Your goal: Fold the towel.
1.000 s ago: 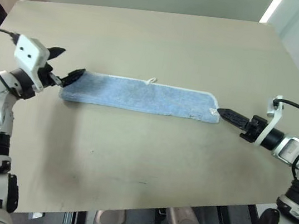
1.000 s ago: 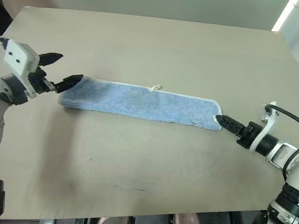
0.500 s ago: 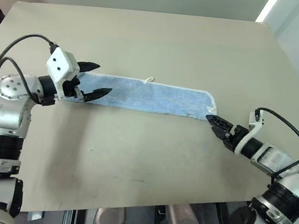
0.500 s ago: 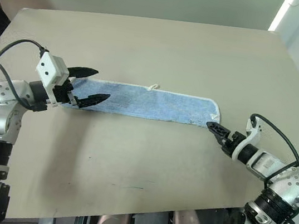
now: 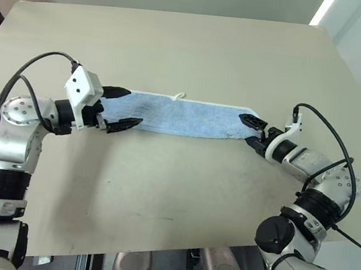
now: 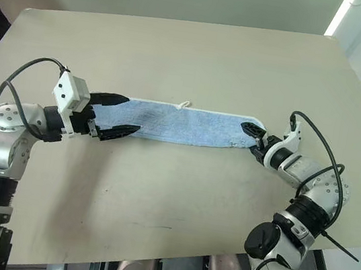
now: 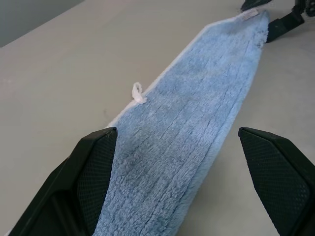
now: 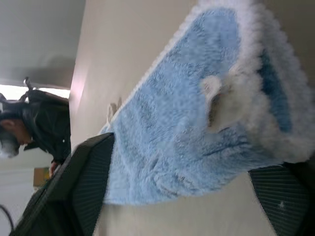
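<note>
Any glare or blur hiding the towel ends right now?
Left eye view: towel evenly lit, only a bright strip at the room's far corner. Left wrist view: weave sharp. Right wrist view: near end soft, out of focus, still readable.

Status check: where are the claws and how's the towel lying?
Left claw open, straddling towel's left end. Right claw open, straddling right end. Towel flat, a long strip, unfolded lengthwise. Table around it bare.
</note>
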### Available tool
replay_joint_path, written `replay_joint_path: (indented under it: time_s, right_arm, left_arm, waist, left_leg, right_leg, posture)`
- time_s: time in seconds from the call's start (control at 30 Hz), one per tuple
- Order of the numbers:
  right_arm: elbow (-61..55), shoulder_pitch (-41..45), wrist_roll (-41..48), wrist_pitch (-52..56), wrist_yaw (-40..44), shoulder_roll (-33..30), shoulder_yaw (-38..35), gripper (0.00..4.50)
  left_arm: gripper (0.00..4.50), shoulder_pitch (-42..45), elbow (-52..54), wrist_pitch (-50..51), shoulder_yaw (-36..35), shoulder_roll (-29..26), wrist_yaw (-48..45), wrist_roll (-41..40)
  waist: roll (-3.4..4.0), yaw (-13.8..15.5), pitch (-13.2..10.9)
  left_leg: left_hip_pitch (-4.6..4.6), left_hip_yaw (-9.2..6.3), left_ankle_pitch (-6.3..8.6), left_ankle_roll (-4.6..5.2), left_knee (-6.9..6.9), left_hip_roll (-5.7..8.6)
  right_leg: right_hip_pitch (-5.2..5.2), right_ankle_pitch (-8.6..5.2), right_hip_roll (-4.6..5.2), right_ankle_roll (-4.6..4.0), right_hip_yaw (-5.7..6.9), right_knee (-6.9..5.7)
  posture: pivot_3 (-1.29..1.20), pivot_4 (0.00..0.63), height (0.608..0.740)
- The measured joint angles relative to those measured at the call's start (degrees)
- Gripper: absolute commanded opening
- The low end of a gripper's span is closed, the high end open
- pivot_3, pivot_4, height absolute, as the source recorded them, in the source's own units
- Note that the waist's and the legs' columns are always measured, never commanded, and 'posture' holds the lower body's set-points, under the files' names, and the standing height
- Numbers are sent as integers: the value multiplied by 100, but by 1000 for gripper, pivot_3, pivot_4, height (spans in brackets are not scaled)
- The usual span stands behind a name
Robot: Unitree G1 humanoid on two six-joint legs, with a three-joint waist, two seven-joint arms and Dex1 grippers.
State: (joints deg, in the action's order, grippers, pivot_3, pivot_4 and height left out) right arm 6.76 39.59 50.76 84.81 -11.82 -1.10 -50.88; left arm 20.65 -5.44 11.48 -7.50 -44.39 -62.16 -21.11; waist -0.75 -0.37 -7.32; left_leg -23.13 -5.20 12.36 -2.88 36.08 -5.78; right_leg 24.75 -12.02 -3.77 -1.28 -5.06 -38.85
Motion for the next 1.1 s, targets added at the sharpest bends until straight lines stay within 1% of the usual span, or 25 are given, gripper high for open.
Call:
replay_joint_path:
  time_s: [0.1, 0.13, 0.17, 0.27, 0.3, 0.47, 0.5, 0.53, 0.6, 0.67, 0.7, 0.77, 0.8, 0.87, 0.9, 0.93, 0.97, 1.03, 1.1]
  right_arm:
    - [-24, -79, -17, -86, -168, -9, -70, 2148]
    - [-45, -110, -15, -97, -224, -15, -108, 1713]
    - [-65, -128, -13, -106, -293, -20, -161, 1394]
    - [-124, -218, 29, -204, -447, -123, -323, 190]
    - [-183, -217, 30, -290, -508, -185, -339, 47]
    - [-190, -401, -113, -817, -678, -819, -443, 47]
    - [-163, -415, -143, -926, -669, -944, -446, 47]
    - [-123, -418, -158, -1023, -651, -1066, -438, 47]
    - [-42, -427, -193, -1212, -472, -1402, -342, 47]
    - [-40, -434, -255, -1356, -185, -1744, -40, 47]
    - [-111, -503, -354, -1489, 119, -1966, 328, 47]
    - [-422, -587, -578, -1723, 857, -2436, 1355, 47]
    - [-719, -648, -735, -1928, 1354, -2729, 2000, 47]
    - [-1268, -680, -1003, -2305, 2162, -3189, 3061, 47]
    - [-1514, -694, -1180, -2545, 2568, -3362, 3588, 47]
    - [-1708, -738, -1416, -2817, 2929, -3572, 4147, 47]
    - [-1856, -784, -1689, -3096, 3281, -3761, 4719, 47]
    - [-1940, -847, -2159, -3543, 3792, -3908, 5577, 47]
    - [-1888, -854, -2496, -3794, 4135, -3889, 6190, 47]
  left_arm:
    - [4230, -2, 32, 12, -1, 1, 0, 1]
    - [4230, -10, 35, 13, -2, 1, 0, 3]
    - [4230, -25, 41, 13, -2, 1, 1, 5]
    - [4230, -77, 48, 13, -2, 2, 4, 13]
    - [4230, -76, 50, 12, -2, 6, 4, 15]
    - [4230, -63, 46, 3, 5, 33, 3, 40]
    - [4230, -47, 46, -5, 37, 40, 2, 42]
    - [4230, -29, 46, -8, 73, 51, 0, 43]
    - [4230, -12, 44, -15, 117, 65, -4, 44]
    - [4230, -7, 35, -19, 117, 64, -7, 44]
    - [4230, 11, 27, -25, 125, 66, -10, 45]
    - [4230, 40, -34, -31, 144, 67, -12, 54]
    - [4230, 74, -49, -42, 166, 75, -13, 56]
    - [4230, 121, -96, -51, 192, 98, -13, 69]
    - [4230, 166, -123, -57, 208, 124, -10, 83]
    - [4230, 187, -125, -68, 213, 145, -9, 95]
    - [4230, 197, -131, -91, 214, 158, -8, 104]
    - [4230, 209, -137, -120, 218, 176, -5, 117]
    - [4230, 213, -140, -136, 220, 201, 0, 129]
  waist:
    - [0, 42, 0]
    - [0, 61, 0]
    - [0, 74, 0]
    - [1, 123, 0]
    - [0, 140, 0]
    - [1, 211, -1]
    - [2, 204, -1]
    - [2, 199, -1]
    - [3, 193, -2]
    - [6, 183, -3]
    - [6, 178, -3]
    - [16, 134, -7]
    - [16, 107, -7]
    - [14, 70, -6]
    - [10, 64, -3]
    - [10, 64, -3]
    - [10, 67, -3]
    - [10, 67, -3]
    - [10, 69, -3]
  left_leg:
    - [0, -11, -4, 7, 1, 5]
    - [-1, -14, -4, 7, 1, 5]
    - [-2, -15, -4, 7, 0, 6]
    - [-12, -19, -3, 5, 1, 6]
    - [-13, -20, -3, 5, 0, 6]
    - [-34, -24, 1, 0, 2, 7]
    - [-34, -22, 2, -2, 3, 9]
    - [-33, -21, 4, -3, 3, 10]
    - [-33, -19, 6, -1, 1, 10]
    - [-32, -18, 6, 0, 0, 9]
    - [-32, -19, 6, 0, 2, 9]
    - [-31, -2, 6, 1, 3, 12]
    - [-32, 26, 6, 0, 7, 16]
    - [-29, 36, 6, 1, 10, 11]
    - [-26, 35, 5, 2, 10, 10]
    - [-25, 34, 6, 3, 20, 7]
    - [-26, 33, 7, 3, 27, 5]
    - [-28, 32, 7, 3, 45, 3]
    - [-30, 31, 8, 1, 54, 2]
  right_leg:
    - [-6, 2, 0, 1, 0, 0]
    - [-8, 1, 0, 2, 0, 0]
    - [-8, 0, 1, 4, 0, 0]
    - [-5, -7, 3, 9, 0, 2]
    - [-6, -8, 4, 11, 0, 4]
    - [5, -14, 13, 30, -2, 6]
    - [6, 3, 12, 58, -1, 6]
    - [6, 10, 10, 69, -1, 6]
    - [8, 10, 6, 70, 0, 6]
    - [8, 10, 1, 72, 4, 5]
    - [7, 9, -3, 73, 7, 5]
    - [9, 11, -5, 77, 6, 2]
    - [5, 11, -12, 78, 12, 3]
    - [-2, 11, -28, 79, 14, 5]
    - [-9, 4, -61, 90, 14, 6]
    - [-13, -12, -75, 119, 8, 10]
    - [-16, -12, -76, 119, 8, 10]
    - [-18, -9, -77, 120, 4, 10]
    - [-17, -3, -76, 122, -3, 10]
  posture:
    - [0, 150, 740]
    - [0, 150, 740]
    - [0, 150, 740]
    - [0, 150, 740]
    - [0, 150, 740]
    - [0, 150, 740]
    - [0, 150, 740]
    - [0, 150, 740]
    - [0, 150, 740]
    - [0, 150, 740]
    - [0, 150, 740]
    - [0, 150, 740]
    - [0, 150, 740]
    - [0, 150, 740]
    - [0, 150, 740]
    - [0, 150, 740]
    - [0, 150, 740]
    - [0, 150, 740]
    - [0, 150, 740]
